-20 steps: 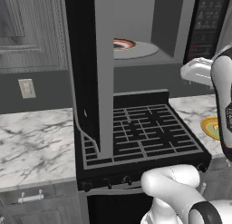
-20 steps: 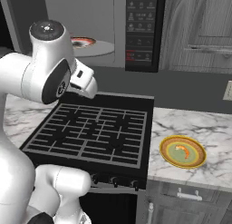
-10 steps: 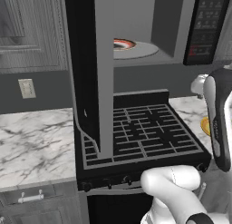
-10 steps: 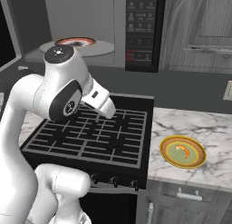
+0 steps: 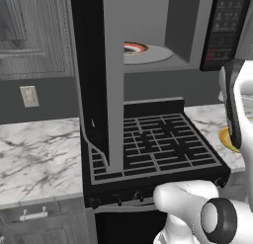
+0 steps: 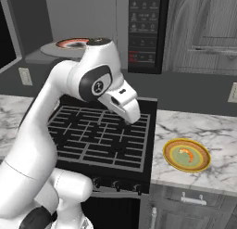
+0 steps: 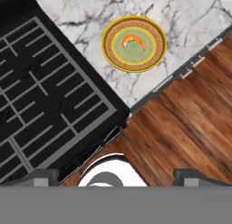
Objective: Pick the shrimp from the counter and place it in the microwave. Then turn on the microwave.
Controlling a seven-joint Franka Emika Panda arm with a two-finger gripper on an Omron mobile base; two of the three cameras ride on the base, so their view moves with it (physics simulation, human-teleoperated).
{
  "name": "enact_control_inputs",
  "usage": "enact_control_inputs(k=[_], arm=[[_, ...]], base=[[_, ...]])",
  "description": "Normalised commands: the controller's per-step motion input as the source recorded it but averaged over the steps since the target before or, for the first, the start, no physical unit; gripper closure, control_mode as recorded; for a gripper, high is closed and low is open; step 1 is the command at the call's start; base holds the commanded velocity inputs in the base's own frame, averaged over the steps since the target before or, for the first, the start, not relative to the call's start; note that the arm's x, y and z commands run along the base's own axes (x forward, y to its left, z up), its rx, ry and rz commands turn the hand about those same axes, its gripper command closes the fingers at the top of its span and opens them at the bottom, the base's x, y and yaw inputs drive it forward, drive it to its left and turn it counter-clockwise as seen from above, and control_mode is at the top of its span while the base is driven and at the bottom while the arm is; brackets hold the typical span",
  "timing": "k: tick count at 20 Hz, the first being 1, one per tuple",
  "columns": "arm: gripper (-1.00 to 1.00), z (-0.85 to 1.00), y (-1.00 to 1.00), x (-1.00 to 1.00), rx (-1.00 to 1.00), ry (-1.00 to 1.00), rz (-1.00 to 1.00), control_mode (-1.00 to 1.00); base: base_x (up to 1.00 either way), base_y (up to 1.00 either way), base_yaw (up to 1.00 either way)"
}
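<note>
The shrimp point(image 7: 134, 40) is a small orange curl lying on a round yellow-rimmed green plate point(image 7: 113, 48) on the white marble counter point(image 7: 181, 19), right of the stove. From the right base view the shrimp point(image 6: 185, 152) lies on the plate point(image 6: 172, 159), with my gripper point(image 6: 133, 117) above the stove's right part, up and to the left of it. My gripper point(image 7: 118, 177) is open and holds nothing, its fingertips point(image 7: 43, 175) wide apart. The microwave point(image 5: 163, 20) stands open above the stove, its door point(image 5: 96, 75) swung out to the left, its keypad panel point(image 6: 146, 28) on the right.
A black grated stove top point(image 6: 99, 135) lies below the hand. Another plate point(image 5: 136, 48) sits on the microwave's turntable point(image 5: 158, 54). Grey wall cabinets point(image 6: 203, 28) hang at the right. Wooden floor point(image 7: 181, 128) shows past the counter's front edge.
The arm has swung down and to the right, from in front of the microwave opening to low over the stove's right side, closer to the plate with the shrimp.
</note>
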Motion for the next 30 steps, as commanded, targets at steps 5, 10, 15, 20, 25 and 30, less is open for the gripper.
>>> enact_control_inputs(k=[5,10,15,20,25,30], arm=[[-1.00,-0.63,-0.44,0.01,0.11,0.18,-0.08,-1.00],[-1.00,-0.75,-0.35,0.01,0.17,0.04,-0.04,-1.00],[-1.00,-0.39,-0.35,0.31,0.17,0.00,-0.08,-1.00],[-1.00,-0.19,-0.37,0.47,0.00,0.00,-0.17,-1.00],[-1.00,-0.20,-0.37,0.45,0.00,0.00,-0.20,-1.00],[-1.00,-0.40,-0.42,0.35,0.00,0.02,-0.21,-1.00]], base=[[0.00,0.00,0.00],[0.00,0.00,0.00],[0.00,0.00,0.00],[0.00,0.00,0.00],[0.00,0.00,0.00],[0.00,0.00,0.00]])
